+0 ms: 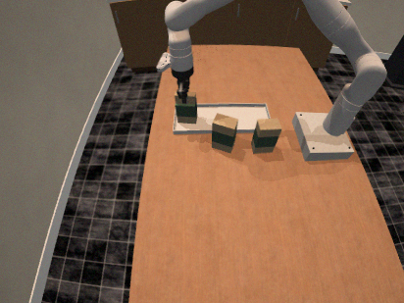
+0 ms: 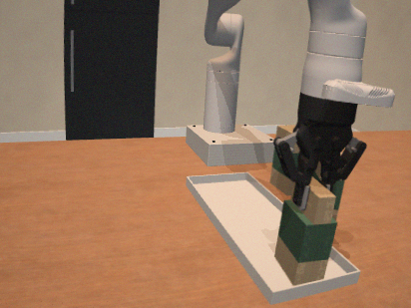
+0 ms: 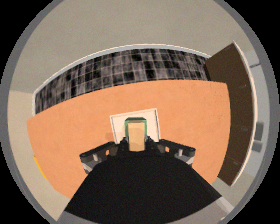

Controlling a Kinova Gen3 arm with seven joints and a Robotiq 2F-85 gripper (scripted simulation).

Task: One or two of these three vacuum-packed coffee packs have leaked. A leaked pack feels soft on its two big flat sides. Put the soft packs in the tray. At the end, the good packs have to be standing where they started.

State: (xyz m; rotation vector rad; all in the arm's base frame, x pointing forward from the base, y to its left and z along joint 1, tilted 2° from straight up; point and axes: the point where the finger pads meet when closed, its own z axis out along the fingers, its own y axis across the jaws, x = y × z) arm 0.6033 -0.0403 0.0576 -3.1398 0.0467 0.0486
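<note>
My gripper [image 1: 184, 95] is shut on the top of a tan coffee pack with a green band [image 1: 186, 108]. The pack stands upright at the left end of the white tray [image 1: 222, 118], its base on or just above the tray floor. The same held pack [image 2: 305, 240] and gripper [image 2: 313, 194] show in the exterior view, at the near end of the tray [image 2: 264, 230]. In the wrist view the pack [image 3: 135, 131] sits between the fingers over the tray [image 3: 135, 123]. Two more packs stand upright on the table in front of the tray: one in the middle [image 1: 225, 132] and one to the right [image 1: 266, 135].
The arm's grey base plate [image 1: 323, 135] sits right of the tray. A wooden counter [image 1: 221, 24] stands beyond the far end of the table. The table's left edge runs close to the tray's left end.
</note>
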